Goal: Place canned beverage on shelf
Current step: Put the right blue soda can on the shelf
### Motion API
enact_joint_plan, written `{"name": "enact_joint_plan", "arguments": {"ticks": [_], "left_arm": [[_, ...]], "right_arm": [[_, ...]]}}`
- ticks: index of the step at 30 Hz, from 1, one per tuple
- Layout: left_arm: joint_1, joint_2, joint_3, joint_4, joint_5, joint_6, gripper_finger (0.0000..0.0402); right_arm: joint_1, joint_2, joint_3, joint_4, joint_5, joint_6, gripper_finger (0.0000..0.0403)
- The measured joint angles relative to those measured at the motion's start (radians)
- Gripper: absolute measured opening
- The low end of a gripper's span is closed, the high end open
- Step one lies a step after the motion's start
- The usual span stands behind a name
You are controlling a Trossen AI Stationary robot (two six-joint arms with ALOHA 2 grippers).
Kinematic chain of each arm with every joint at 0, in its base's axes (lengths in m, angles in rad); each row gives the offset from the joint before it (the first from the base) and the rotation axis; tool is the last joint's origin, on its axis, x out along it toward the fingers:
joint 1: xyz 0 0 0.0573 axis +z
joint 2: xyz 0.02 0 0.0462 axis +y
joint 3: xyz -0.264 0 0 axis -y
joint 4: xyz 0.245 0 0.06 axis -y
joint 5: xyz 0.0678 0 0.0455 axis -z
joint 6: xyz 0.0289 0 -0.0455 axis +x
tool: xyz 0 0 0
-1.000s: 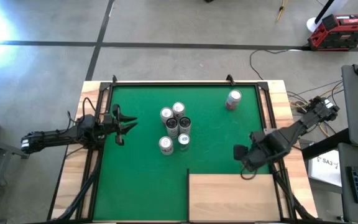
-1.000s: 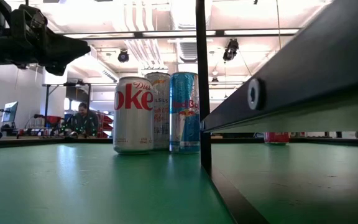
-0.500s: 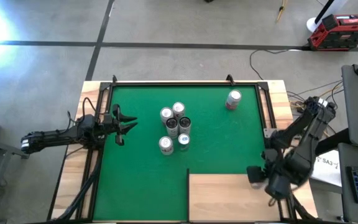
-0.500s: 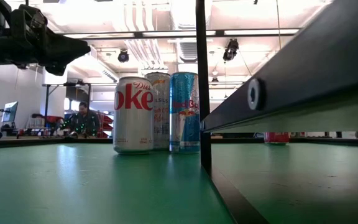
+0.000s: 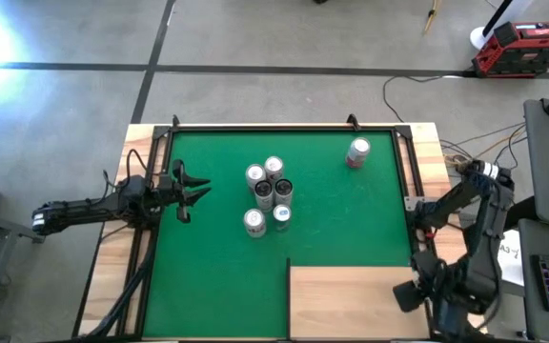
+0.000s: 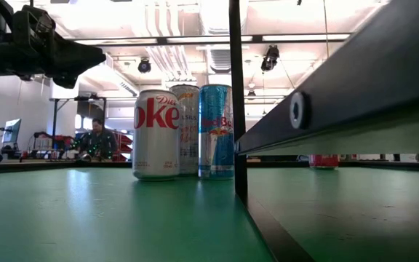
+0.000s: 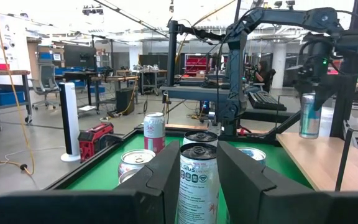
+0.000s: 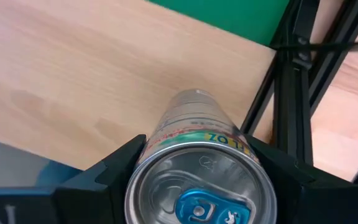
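The shelf, a pale plywood panel, sits at the near right of the green mat. My right gripper hovers over the shelf's right end, shut on a slim silver can with a blue tab. Several more cans stand upright in a cluster mid-mat, and one lone can stands at the far right. My left gripper waits open and level at the mat's left edge, pointing at the cluster. My right gripper pinches the can's upper wall, just under the top rim, between its two fingers, one on each side. The fingers come from above and point down. The can hangs upright below them, its base just about touching the shelf near its right edge.
Black rails run along the table's left and right sides, close to my right arm. A black post stands at the shelf's corner. Green mat lies bare near the front left. Desks and a red toolbox lie beyond the table.
My right gripper has carried the can from over the green mat toward the table's near edge and a little right, ending above the shelf's right end; its wrist has rolled on the way. The can has stayed upright in the hold.
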Motion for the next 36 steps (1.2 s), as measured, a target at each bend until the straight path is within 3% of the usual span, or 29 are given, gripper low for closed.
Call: {"name": "enact_joint_plan", "arguments": {"ticks": [8, 19, 36], "left_arm": [[0.0, 0.0, 0.0, 0.0, 0.0, 0.0, 0.0088], [0.0, 0.0, 0.0, 0.0, 0.0, 0.0, 0.0088], [0.0, 0.0, 0.0, 0.0, 0.0, 0.0, 0.0088]], "right_arm": [[0.04, 0.081, 0.075, 0.009, 0.021, -0.003, 0.0243], [0.057, 0.193, 0.192, -0.027, 0.021, -0.003, 0.0235], [0.057, 0.239, 0.223, 0.015, 0.007, 0.028, 0.0236]]}}
